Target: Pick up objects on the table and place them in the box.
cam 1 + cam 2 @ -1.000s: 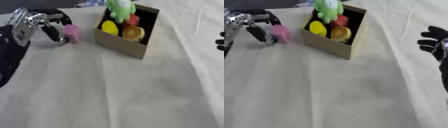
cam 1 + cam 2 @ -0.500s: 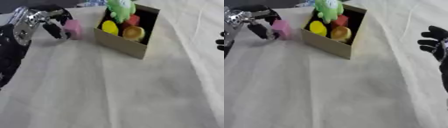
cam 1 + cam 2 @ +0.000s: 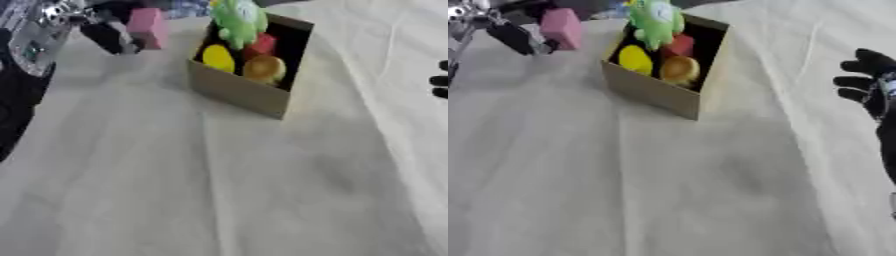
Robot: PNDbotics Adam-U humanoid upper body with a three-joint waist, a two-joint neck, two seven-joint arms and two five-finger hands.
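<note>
Since a second ago the pink block has come up off the cloth and nearer the box, pinched in the left hand at the upper left, its fingers curled round it. The block hangs just left of the box's near-left wall, not yet over the opening. One box stands on the white tablecloth; inside show four things: a green plush toy, a yellow piece, a red piece and an orange round one. The cloth in front of the box lies bare and wide. The right hand rests idle at the right edge, fingers relaxed
</note>
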